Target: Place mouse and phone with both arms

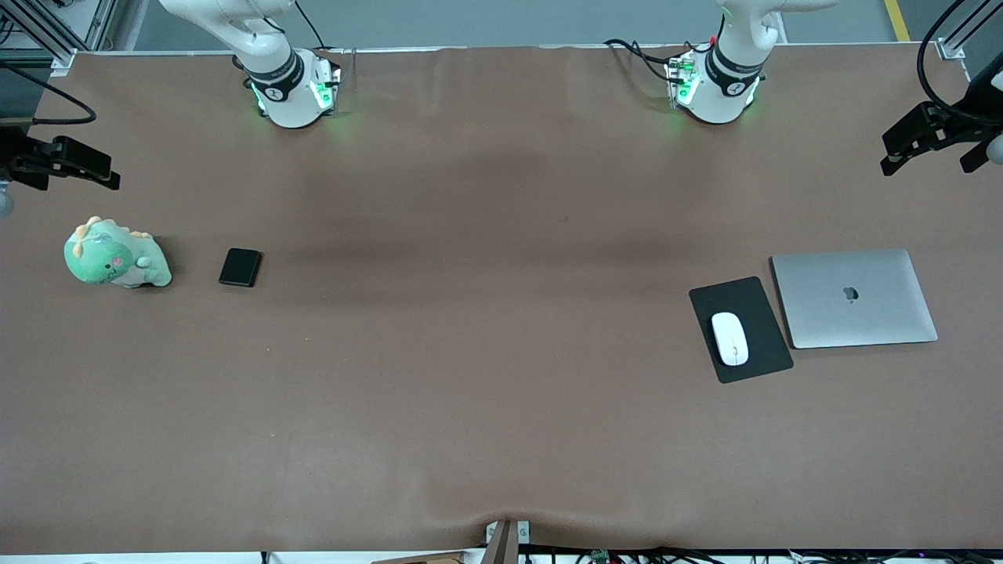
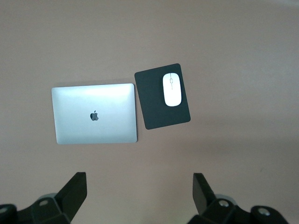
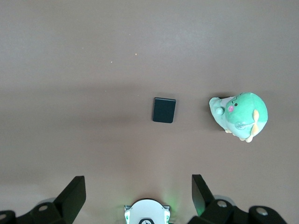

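Observation:
The white mouse (image 1: 729,338) lies on a black mouse pad (image 1: 752,301) toward the left arm's end of the table. It also shows in the left wrist view (image 2: 172,89). The black phone (image 1: 240,267) lies flat toward the right arm's end and also shows in the right wrist view (image 3: 164,110). My left gripper (image 2: 138,179) is open and empty, high over bare table, well above the mouse. My right gripper (image 3: 138,179) is open and empty, high over the table between its own base (image 3: 147,212) and the phone. Both grippers show in the front view.
A closed silver laptop (image 1: 854,298) lies beside the mouse pad, toward the left arm's end. A green dinosaur plush (image 1: 116,254) stands beside the phone, toward the right arm's end. My black grippers jut in at both ends of the table.

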Controlling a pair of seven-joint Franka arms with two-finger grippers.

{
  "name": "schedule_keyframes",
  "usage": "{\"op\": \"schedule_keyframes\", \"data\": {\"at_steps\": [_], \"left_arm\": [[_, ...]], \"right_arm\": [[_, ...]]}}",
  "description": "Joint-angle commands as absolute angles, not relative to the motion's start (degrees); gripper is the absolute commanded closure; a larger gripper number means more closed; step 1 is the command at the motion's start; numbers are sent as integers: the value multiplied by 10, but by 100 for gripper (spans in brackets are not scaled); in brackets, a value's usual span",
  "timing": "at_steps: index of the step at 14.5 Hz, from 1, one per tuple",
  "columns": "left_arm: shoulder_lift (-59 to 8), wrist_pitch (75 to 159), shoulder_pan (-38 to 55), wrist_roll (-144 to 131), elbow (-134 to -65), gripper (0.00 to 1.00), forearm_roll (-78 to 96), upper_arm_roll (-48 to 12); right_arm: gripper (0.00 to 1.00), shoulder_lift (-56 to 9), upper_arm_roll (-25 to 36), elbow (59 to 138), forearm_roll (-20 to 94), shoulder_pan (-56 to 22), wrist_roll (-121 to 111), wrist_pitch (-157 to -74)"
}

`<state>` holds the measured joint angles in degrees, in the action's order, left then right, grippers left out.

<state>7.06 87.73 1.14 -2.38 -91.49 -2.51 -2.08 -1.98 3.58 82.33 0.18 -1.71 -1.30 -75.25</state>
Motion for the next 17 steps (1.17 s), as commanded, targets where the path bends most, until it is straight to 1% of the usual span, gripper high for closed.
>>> {"op": "schedule_keyframes", "data": {"at_steps": [1,4,14,17], "left_arm": [[64,876,6,-18,-901,0,-21,-22],[64,876,6,-18,-901,0,-21,-22],[64,876,5,-18,-901,0,-20,-22],[63,876,5,-18,-901,0,-21,-21]], "right_arm": [[0,12,58,865,7,-27,-11,-766],[0,27,59,887,7,-22,-11,-779],[0,28,60,888,7,-21,-17,-780],[0,26,59,887,8,-22,-17,-796]]}}
